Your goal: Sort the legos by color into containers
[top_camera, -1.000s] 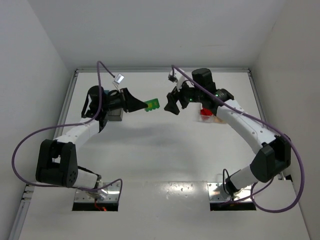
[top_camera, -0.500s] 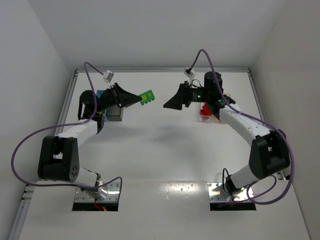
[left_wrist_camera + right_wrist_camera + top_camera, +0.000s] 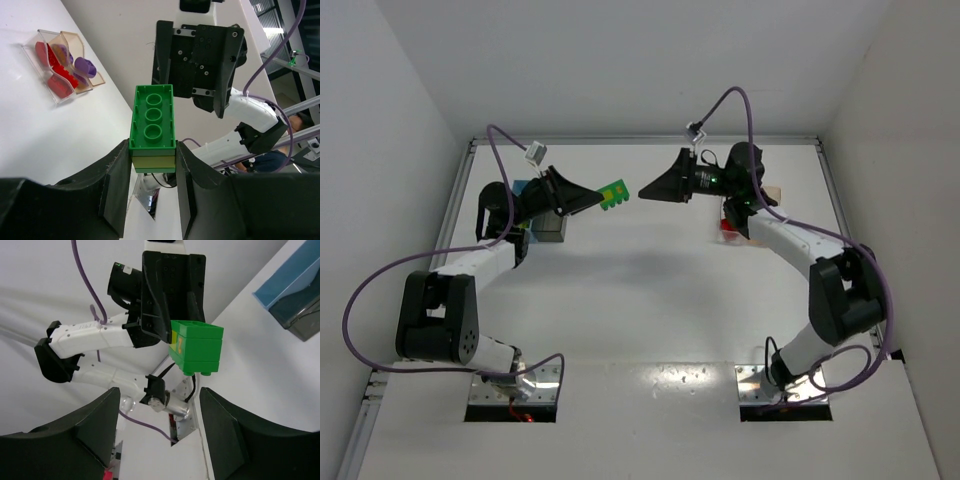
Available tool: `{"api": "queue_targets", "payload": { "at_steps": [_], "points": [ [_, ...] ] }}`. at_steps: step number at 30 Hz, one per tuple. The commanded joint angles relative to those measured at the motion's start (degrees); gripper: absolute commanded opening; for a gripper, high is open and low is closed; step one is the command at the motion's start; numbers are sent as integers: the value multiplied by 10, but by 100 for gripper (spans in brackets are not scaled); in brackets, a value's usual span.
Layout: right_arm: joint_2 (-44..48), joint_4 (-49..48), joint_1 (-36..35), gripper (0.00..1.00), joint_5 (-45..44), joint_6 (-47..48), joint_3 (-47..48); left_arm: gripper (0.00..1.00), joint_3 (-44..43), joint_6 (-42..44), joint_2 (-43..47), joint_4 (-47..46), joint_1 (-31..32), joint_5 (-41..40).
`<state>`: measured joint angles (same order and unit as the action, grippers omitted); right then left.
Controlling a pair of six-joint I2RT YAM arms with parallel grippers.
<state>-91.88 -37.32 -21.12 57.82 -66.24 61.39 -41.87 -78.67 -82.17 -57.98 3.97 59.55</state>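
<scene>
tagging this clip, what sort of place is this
Probably a robot lab test cell: white walls around a table, two bolted arms, left pincer holding a green lego stack.

- Top external: set high at the near side, looking down from far off over the whole surface (image 3: 650, 300).
- Left wrist: looks close along the left pincer (image 3: 152, 167), facing outward.
- Right wrist: looks along the right pincer (image 3: 159, 395), facing the opposite way. Both wrist views share the green lego clump (image 3: 152, 125).

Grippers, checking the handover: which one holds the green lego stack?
The left gripper, clamped on the green studded lego stack; the right gripper faces it open and empty.
</scene>
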Motion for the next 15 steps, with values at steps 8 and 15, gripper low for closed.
{"api": "queue_targets", "payload": {
  "at_steps": [8,15],
  "points": [
    [-46,-52,-13,65,11,-30,20,0,-10,5,0,-30,4,4],
    [-59,-52,-36,65,11,-25,40,0,-10,11,0,-25,15,4]
  ]
}}
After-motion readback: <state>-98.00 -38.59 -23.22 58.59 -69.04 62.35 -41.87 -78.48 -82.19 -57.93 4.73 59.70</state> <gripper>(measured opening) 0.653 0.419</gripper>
